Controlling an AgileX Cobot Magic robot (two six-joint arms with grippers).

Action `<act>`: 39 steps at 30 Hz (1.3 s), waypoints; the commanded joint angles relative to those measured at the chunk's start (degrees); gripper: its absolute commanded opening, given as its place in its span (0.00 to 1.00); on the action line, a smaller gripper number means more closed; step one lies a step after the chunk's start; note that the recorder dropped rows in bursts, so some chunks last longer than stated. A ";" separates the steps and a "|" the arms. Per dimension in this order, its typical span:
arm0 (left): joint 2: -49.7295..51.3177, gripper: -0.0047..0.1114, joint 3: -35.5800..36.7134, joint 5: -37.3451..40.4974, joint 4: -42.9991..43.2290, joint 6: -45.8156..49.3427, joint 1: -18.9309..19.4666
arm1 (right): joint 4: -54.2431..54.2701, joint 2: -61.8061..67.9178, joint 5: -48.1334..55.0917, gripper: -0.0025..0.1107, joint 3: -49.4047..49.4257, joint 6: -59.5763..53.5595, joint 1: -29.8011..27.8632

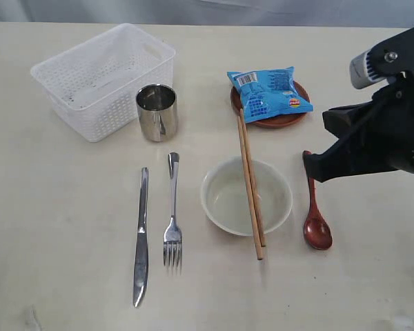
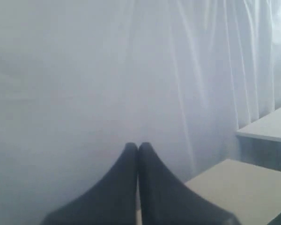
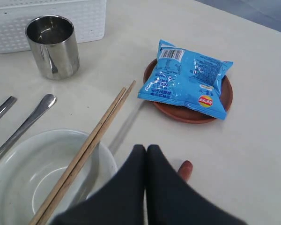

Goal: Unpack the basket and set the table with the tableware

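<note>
knife (image 1: pixel 141 238) on cream table (image 1: pixel 55 269), pale curtain (image 2: pixel 84 70) behind.

You are in what looks like a robotics lab: a plain cream table (image 1: pixel 69 276), a white curtain (image 2: pixel 84 70) hung as a backdrop behind the table, and a black robot arm (image 1: pixel 386 138) over the table's right side.

Soft, even, bright light covers the bench (image 1: pixel 69 227); shadows are faint and sit close under each item. The steel cup (image 1: pixel 156 112) shows bright reflections and the knife (image 1: pixel 141 241) glints. The exterior view is sharp. The left wrist view is hazy and washed out, the curtain (image 2: pixel 84 70) soft; near-lens jaws blur in both wrist views.
</note>
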 commanded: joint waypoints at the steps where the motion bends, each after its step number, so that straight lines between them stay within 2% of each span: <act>1: -2.95 0.04 0.27 0.50 -0.62 -3.45 0.16 | -0.80 -0.32 -0.45 0.02 0.13 0.21 0.17; 8: -3.57 0.04 0.60 3.97 -0.37 -5.49 0.16 | -0.80 -0.32 0.11 0.02 0.13 0.22 0.17; 9: -3.57 0.04 0.59 4.38 1.95 -7.88 0.16 | -0.80 -0.32 0.11 0.02 0.13 0.22 0.17; 11: -3.57 0.04 0.59 3.62 18.22 -26.41 0.24 | -0.80 -0.32 0.11 0.02 0.13 0.22 0.17; 12: -3.57 0.04 0.59 1.00 32.02 -45.87 0.24 | -0.80 -0.32 0.11 0.02 0.13 0.22 0.17; 13: -3.57 0.04 0.59 -1.05 42.22 -57.74 0.24 | -0.80 -0.32 0.11 0.02 0.13 0.22 0.17; 17: -8.10 0.04 3.36 -2.74 84.16 -96.24 -0.35 | -0.80 -0.32 0.23 0.02 0.13 0.22 0.17; 19: -11.09 0.04 6.81 -5.50 90.57 -104.83 -0.57 | -0.80 -0.32 0.35 0.02 0.13 0.22 0.17; 25: -20.21 0.04 17.33 -14.03 91.65 -101.03 -1.32 | -0.80 -0.32 0.35 0.02 0.13 0.22 0.17; 31: -23.42 0.04 28.27 -15.71 87.17 -89.69 -1.32 | -0.80 -0.32 0.35 0.02 0.13 0.22 0.17; 39: -23.55 0.04 37.39 -16.47 86.73 -89.26 -1.32 | -0.80 -0.32 0.35 0.02 0.13 0.22 0.17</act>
